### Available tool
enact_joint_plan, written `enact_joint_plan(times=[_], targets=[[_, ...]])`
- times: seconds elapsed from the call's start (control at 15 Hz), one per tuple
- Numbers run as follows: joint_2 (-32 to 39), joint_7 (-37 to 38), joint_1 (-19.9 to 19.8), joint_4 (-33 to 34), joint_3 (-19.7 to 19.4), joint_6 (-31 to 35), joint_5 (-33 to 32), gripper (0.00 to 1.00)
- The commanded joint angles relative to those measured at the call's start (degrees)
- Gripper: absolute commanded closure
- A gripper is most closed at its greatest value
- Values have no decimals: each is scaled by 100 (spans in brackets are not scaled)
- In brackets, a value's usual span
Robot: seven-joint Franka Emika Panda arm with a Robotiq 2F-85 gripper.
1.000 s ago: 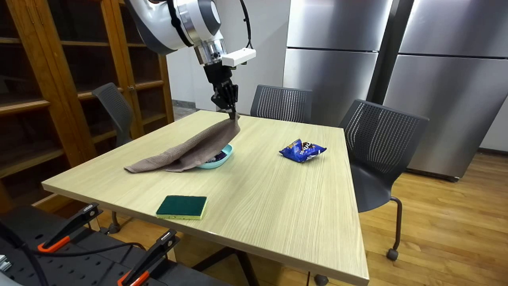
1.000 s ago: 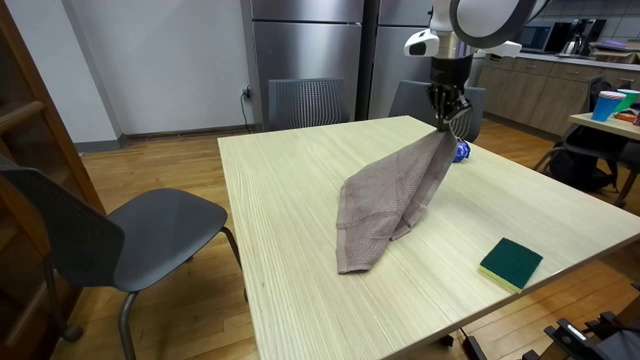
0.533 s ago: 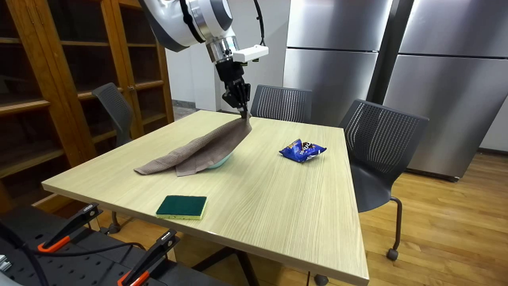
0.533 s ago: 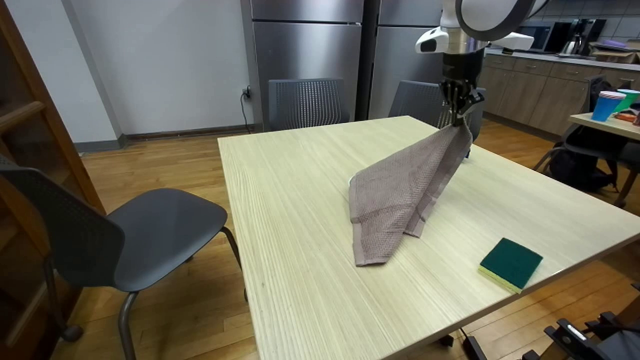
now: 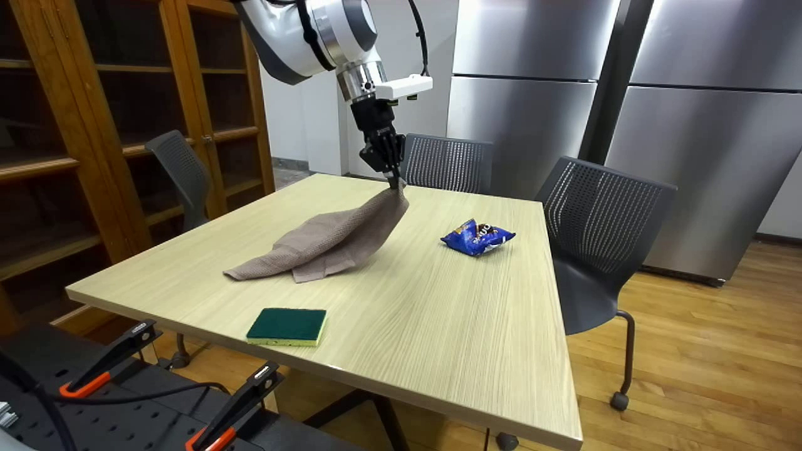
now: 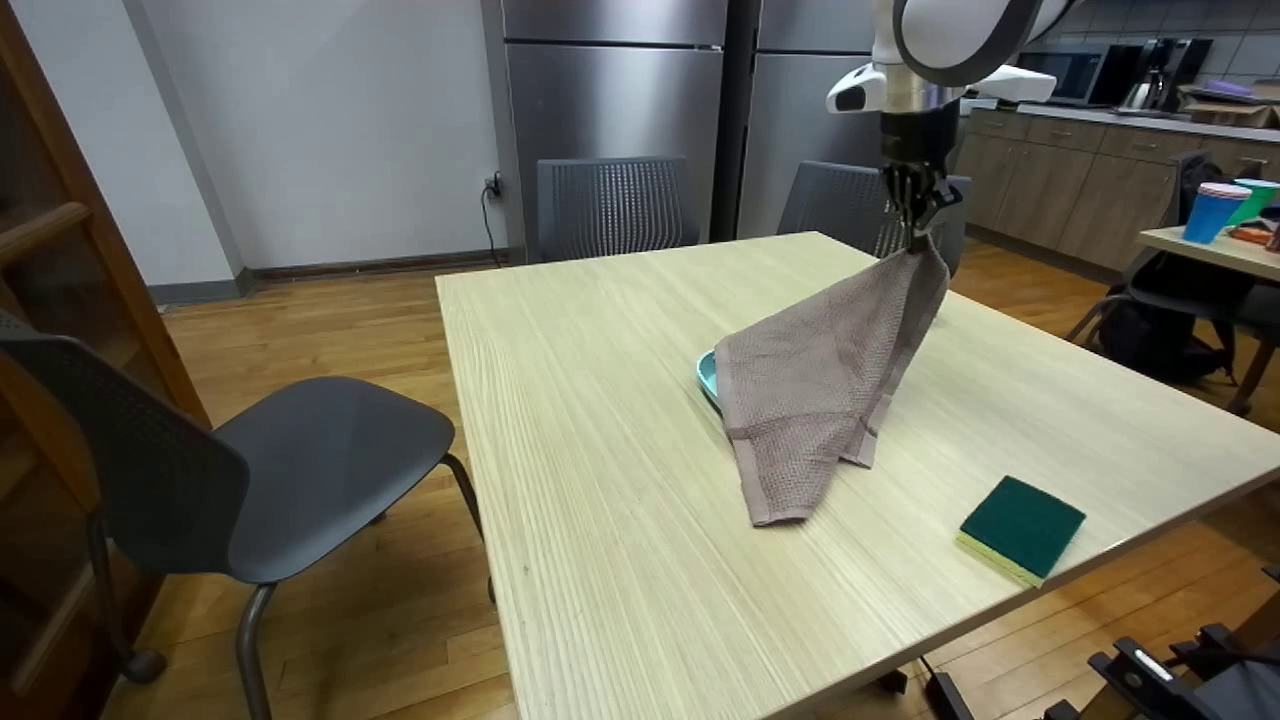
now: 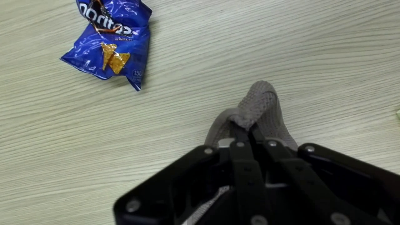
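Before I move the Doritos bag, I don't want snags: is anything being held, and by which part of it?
Yes, the brown cloth, pinched between the fingers by a bunched bit at its raised end; whether a corner, I can't tell.

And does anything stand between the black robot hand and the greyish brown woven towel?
Nothing visible: the hand is shut directly on the raised end of the towel. A rounded light-blue dish shows past its edge, not between them.

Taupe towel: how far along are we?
Looks done: the taupe towel hides most of the turquoise dish, whose edge shows in an exterior view. In hand: the towel's raised end, pinched in the claw. Left, probably: lowering and releasing that end, which sits above the table.
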Motion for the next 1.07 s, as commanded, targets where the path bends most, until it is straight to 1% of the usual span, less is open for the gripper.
enact_joint_plan(times=[0.0,0.2,0.53,0.6,1.0], targets=[[332,222,44,466,76,-352,-76,64],[488,294,99,621,80,-444,-112,42],[434,330,155,546,83,-362,-191,3],[367,330,153,467,106,-257,-191,0],[-127,510,264,-179,263,524,-267,0]])
